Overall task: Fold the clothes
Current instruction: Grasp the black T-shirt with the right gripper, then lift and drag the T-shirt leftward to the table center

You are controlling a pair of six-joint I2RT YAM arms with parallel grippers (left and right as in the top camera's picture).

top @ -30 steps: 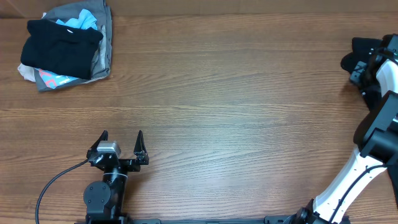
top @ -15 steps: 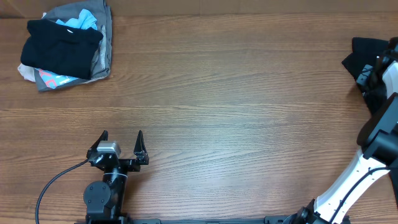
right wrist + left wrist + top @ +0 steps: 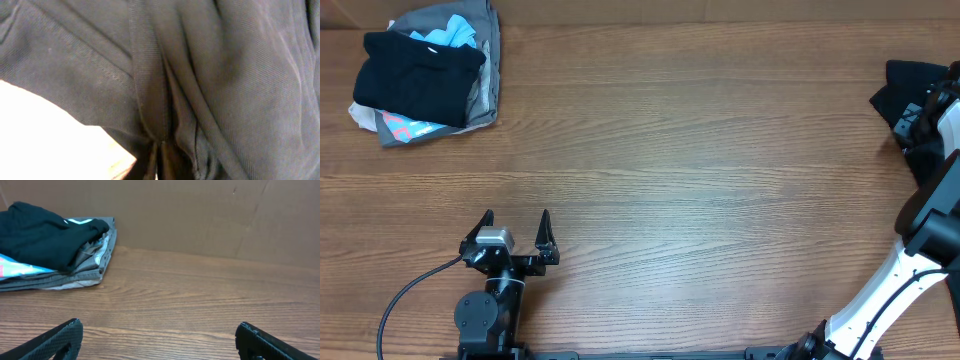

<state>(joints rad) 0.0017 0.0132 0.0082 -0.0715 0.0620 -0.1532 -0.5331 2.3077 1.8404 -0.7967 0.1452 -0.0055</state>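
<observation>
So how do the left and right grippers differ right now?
The left gripper is wide open, holding nothing; the right gripper is shut on a fold of the black T-shirt. The left gripper sits over bare wood by the front edge of the table; the right gripper is at the right edge, amid fabric. Only the left is far from the garment heap.

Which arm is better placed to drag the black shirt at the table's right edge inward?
Right: the right gripper is shut on the black T-shirt there; the left gripper sits open, far across the table.
</observation>
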